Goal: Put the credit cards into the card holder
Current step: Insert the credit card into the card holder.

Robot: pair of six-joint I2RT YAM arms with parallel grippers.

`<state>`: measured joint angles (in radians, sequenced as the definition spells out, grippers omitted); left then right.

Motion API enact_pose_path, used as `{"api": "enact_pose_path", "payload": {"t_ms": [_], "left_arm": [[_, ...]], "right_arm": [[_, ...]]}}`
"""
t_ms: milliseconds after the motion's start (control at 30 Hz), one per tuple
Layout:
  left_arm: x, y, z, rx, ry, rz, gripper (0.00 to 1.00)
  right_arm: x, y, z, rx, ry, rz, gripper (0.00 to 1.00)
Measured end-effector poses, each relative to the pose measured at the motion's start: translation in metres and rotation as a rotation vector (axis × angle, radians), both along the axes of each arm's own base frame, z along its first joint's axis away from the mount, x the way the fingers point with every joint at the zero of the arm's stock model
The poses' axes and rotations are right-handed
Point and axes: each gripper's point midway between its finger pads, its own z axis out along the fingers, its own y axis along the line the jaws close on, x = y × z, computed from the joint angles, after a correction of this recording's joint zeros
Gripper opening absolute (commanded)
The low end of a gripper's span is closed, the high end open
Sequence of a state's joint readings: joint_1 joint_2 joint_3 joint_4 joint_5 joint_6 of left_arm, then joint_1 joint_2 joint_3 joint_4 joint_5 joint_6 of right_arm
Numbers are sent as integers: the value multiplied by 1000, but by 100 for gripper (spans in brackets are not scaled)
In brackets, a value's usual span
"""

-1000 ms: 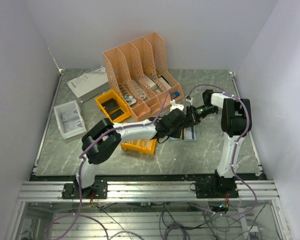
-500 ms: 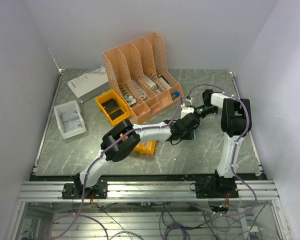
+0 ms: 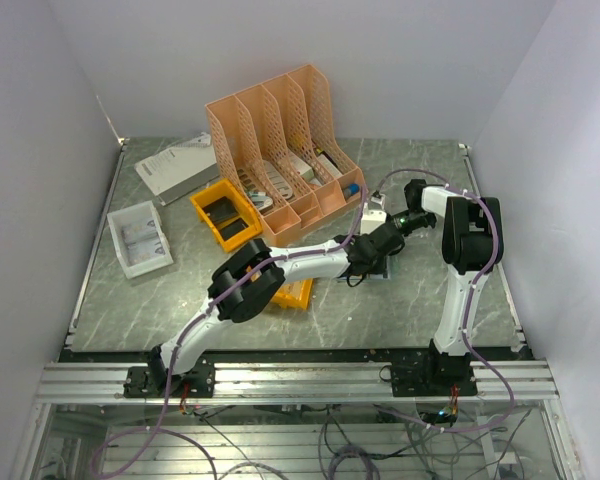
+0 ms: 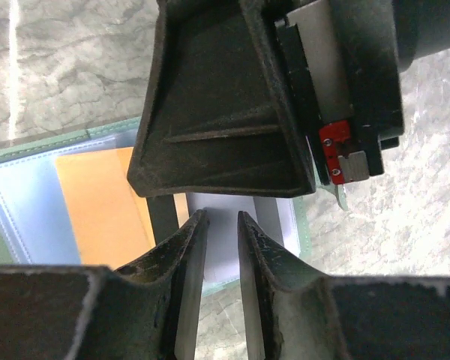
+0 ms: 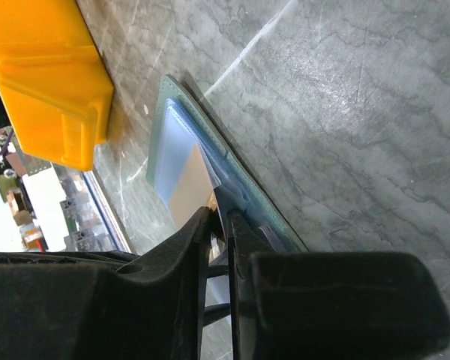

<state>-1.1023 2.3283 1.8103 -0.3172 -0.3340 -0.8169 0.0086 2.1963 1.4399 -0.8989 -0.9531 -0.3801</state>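
The card holder (image 4: 26, 202) lies open on the table, grey-green rim, light blue inside. A tan-brown card (image 4: 97, 206) sits in its left pocket and a pale card (image 4: 223, 236) lies on its right half. My left gripper (image 4: 221, 223) hovers just above the pale card, its jaws a narrow gap apart with nothing between them. My right gripper (image 5: 221, 217) is shut on the light blue inner flap of the card holder (image 5: 172, 127); the tan card (image 5: 191, 191) shows beside it. In the top view both grippers, left (image 3: 373, 252) and right (image 3: 392, 236), meet over the holder, which is mostly hidden.
A peach file rack (image 3: 280, 150) stands behind. A yellow bin (image 3: 225, 215) sits left of it; another yellow bin (image 3: 292, 292) lies under the left arm and shows in the right wrist view (image 5: 45, 75). A white tray (image 3: 140, 238) and grey booklet (image 3: 175, 165) lie far left.
My left arm has stretched further right, moving its gripper slightly across the holder, close against the right gripper. The right arm has hardly moved.
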Motion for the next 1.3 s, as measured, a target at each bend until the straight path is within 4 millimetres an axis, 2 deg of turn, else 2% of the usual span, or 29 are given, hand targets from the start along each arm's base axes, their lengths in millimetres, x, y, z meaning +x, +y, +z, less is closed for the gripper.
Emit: {"api": "enact_pose_path", "payload": {"t_ms": [200, 400, 700, 1000, 1300], "left_arm": [[4, 7, 1, 27, -18, 36, 39], [6, 13, -1, 56, -27, 55, 42], [8, 20, -3, 80, -34, 72, 42], [12, 23, -2, 81, -39, 99, 42], [21, 28, -2, 82, -47, 117, 42]], "right_arm": [[0, 1, 1, 6, 0, 0, 24], [0, 4, 3, 22, 4, -3, 27], [-2, 7, 8, 52, 19, -9, 49], [0, 4, 14, 70, 6, -18, 52], [4, -9, 19, 50, -48, -16, 55]]}}
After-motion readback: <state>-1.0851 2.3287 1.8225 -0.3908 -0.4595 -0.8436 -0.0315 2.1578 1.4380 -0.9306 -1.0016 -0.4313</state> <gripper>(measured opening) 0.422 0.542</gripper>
